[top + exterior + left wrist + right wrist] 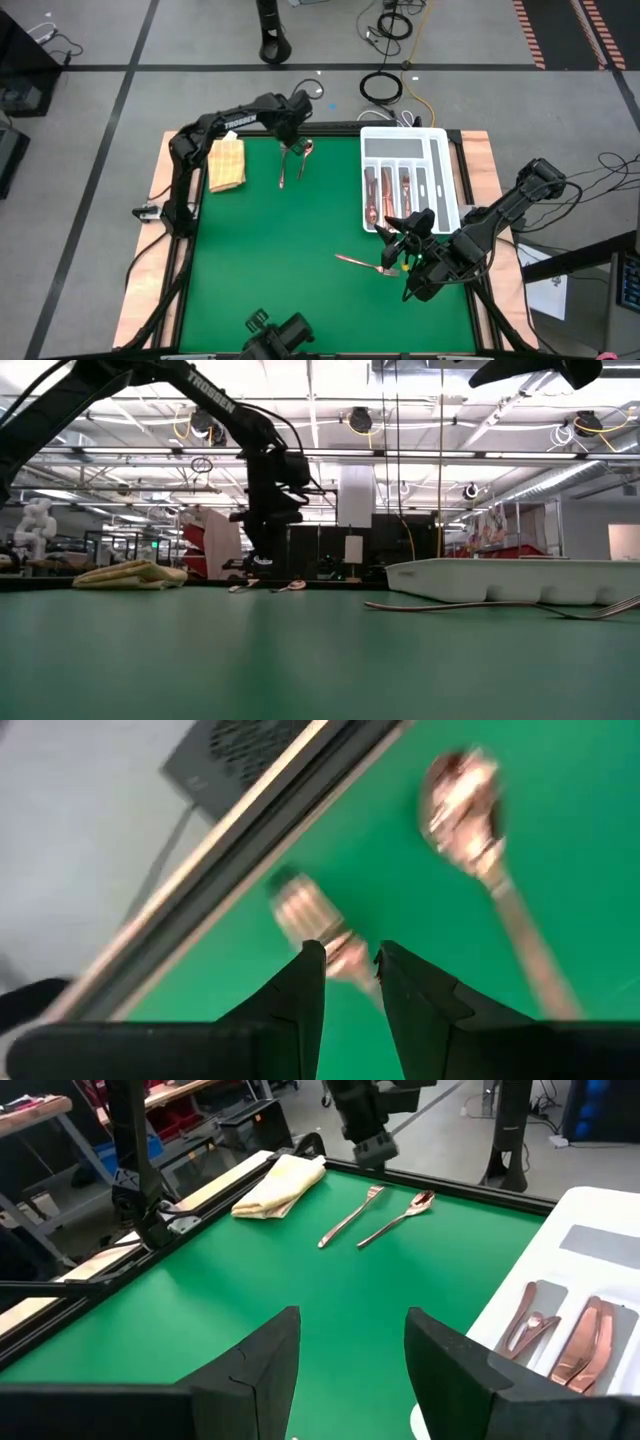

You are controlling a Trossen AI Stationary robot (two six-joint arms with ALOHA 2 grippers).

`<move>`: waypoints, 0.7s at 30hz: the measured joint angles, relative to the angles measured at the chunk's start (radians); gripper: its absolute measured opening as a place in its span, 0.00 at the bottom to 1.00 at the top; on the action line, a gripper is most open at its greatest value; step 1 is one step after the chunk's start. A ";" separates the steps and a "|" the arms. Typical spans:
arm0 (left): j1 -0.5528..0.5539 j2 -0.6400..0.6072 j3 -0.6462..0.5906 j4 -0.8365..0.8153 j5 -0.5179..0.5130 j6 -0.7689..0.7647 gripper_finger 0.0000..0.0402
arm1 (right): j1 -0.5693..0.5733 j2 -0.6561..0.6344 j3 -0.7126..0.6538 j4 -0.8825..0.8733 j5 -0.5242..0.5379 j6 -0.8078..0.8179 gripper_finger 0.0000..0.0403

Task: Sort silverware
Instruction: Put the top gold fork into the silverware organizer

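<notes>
A green table mat [290,260] filled the workspace, seen from above. At the far left lay a folded tan woven cloth [227,163], just to the left of the left gripper [291,143].

The left gripper hung low over the far edge of the mat, above the head ends of two copper pieces. A fork [283,167] lay directly beneath it, and a spoon [304,156] lay just to the gripper's right, the two side by side but not touching. In the left wrist view, the gripper's two dark fingers [300,995] stood a little apart, above the fork's [318,928] neck with its tines just ahead of the tips; the fingers were not yet touching the fork. The spoon's [468,810] bowl showed beyond and to one side of that gripper.

Further right, a lone copper fork [365,264] lay flat on the mat, just left of the right gripper [402,246] and partly beneath it. The right gripper hovered over the near end of the white divided tray [442,180]. Its fingers [258,1362] were spread apart, with nothing between them.

The tray lay beyond the right gripper, lengthwise toward the table's far edge. Several copper knives and spoons [386,190] rested in its long compartments. In the right wrist view, two compartments held copper pieces [568,1338] lying lengthwise.
</notes>
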 joint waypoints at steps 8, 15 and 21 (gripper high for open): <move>-0.024 0.000 -0.017 0.075 0.086 -0.091 0.26 | 0.000 0.000 0.000 -0.004 -0.002 -0.029 0.42; -0.064 -0.001 -0.008 0.008 0.108 -0.177 0.26 | 0.001 0.000 0.000 -0.008 -0.011 -0.042 0.42; -0.065 -0.001 -0.008 -0.160 0.006 -0.275 0.28 | 0.002 0.000 0.000 -0.008 -0.076 -0.090 0.42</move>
